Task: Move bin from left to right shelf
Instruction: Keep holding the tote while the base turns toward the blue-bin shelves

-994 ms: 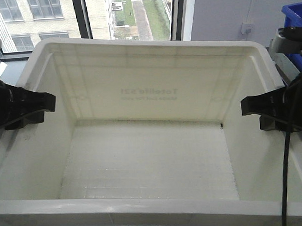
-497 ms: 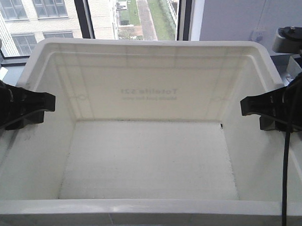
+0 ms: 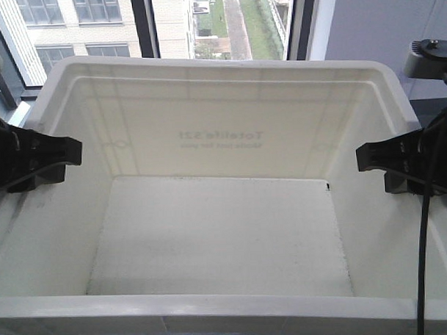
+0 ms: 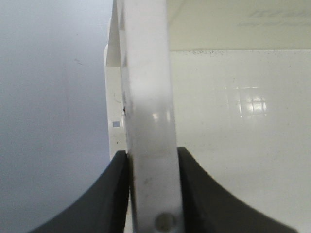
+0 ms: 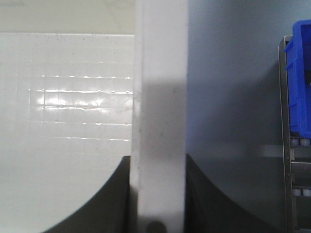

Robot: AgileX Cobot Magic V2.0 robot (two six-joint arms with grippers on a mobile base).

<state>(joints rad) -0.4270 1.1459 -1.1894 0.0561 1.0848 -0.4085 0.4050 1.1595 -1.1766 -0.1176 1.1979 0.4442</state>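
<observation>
The left gripper (image 4: 151, 167) pinches the thick rim of the smooth white plastic bin (image 3: 226, 241); the right gripper (image 5: 158, 167) does likewise. Its floor between them seems faintly gridded.

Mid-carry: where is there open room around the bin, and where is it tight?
The bin is bare inside, floor open between its four walls. Outside its left wall, past the left claw, only plain grey shows. On the right, a grey gap separates the rim in the right claw from the rack post and blue crate; tightest there.
</observation>
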